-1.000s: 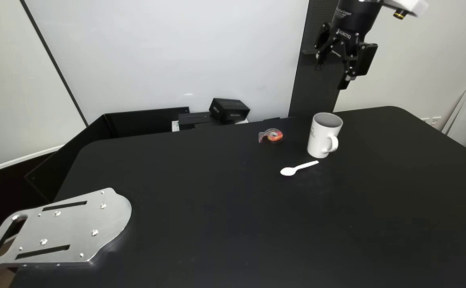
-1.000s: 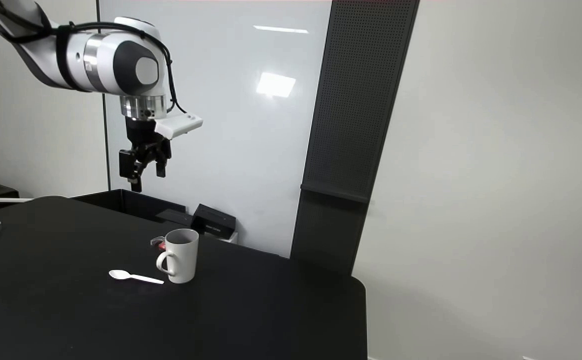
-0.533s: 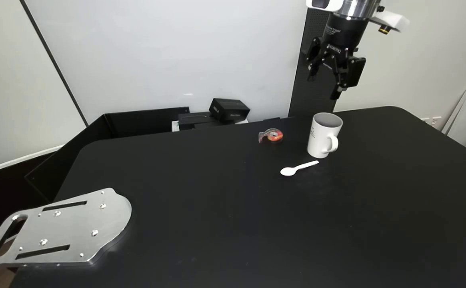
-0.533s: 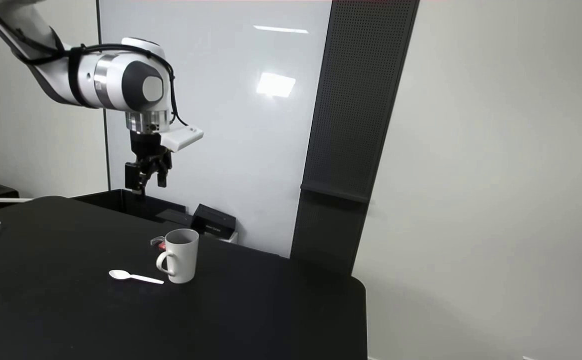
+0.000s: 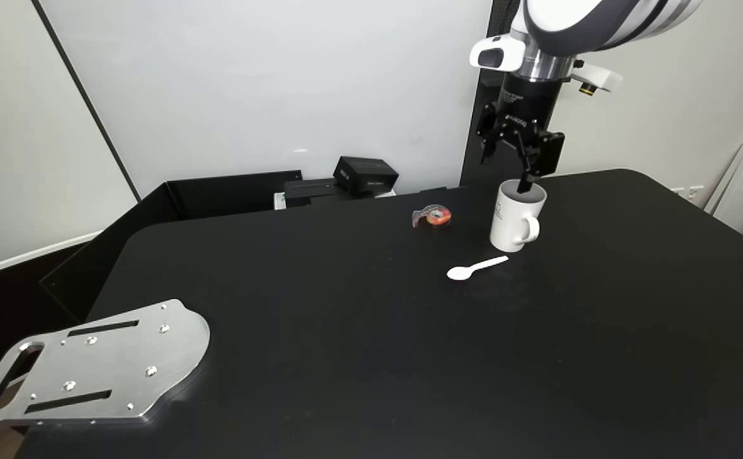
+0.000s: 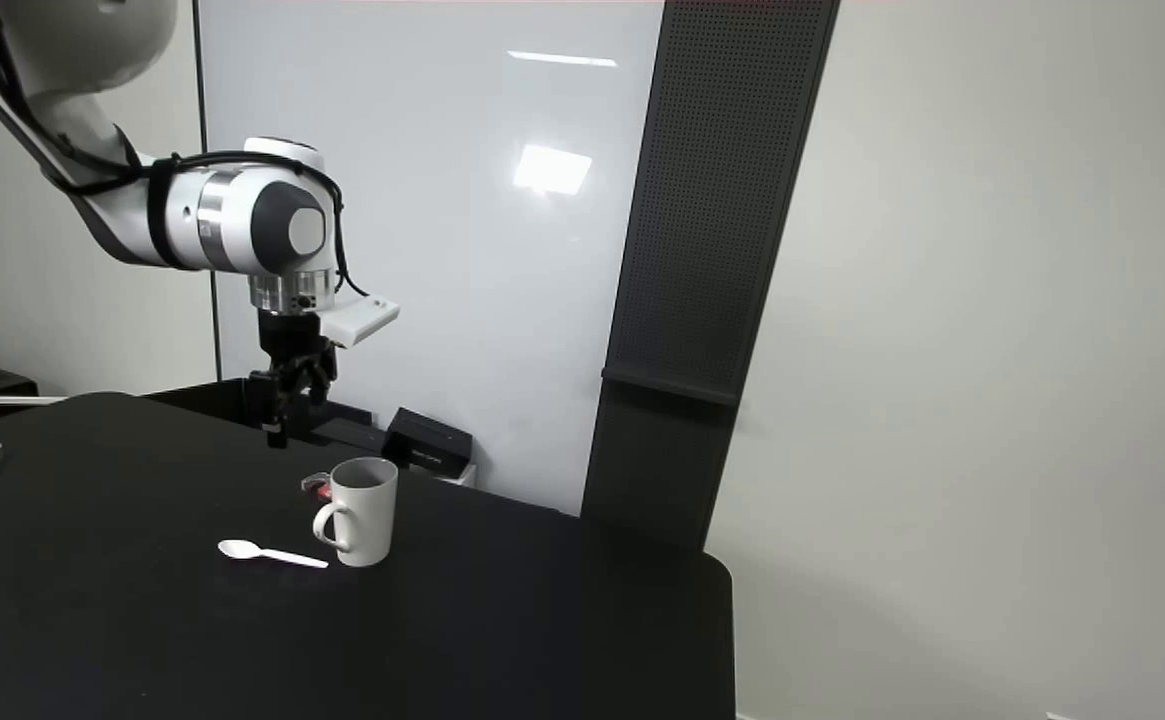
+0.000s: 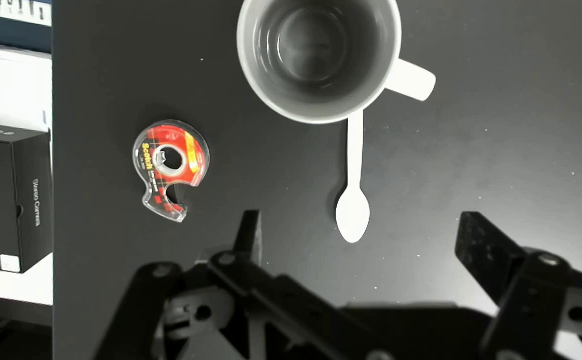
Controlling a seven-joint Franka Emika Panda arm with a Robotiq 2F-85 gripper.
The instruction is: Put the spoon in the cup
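The white spoon (image 7: 353, 177) lies flat on the black worktop (image 5: 345, 331), its handle (image 7: 354, 150) ending just beside the cup (image 5: 511, 220). Probably it is light, smooth plastic, a little flexible; I would pinch it gently across the handle, nearer the bowl (image 7: 352, 216). The jaws stand wide apart, holding nothing.

Room beside spoon (image 7: 353, 185) (cup (image 6: 366, 520) near)

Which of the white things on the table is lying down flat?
The white spoon, beside the mug: it lies flat on the black table, while the mug, white too, stands upright with its opening up.
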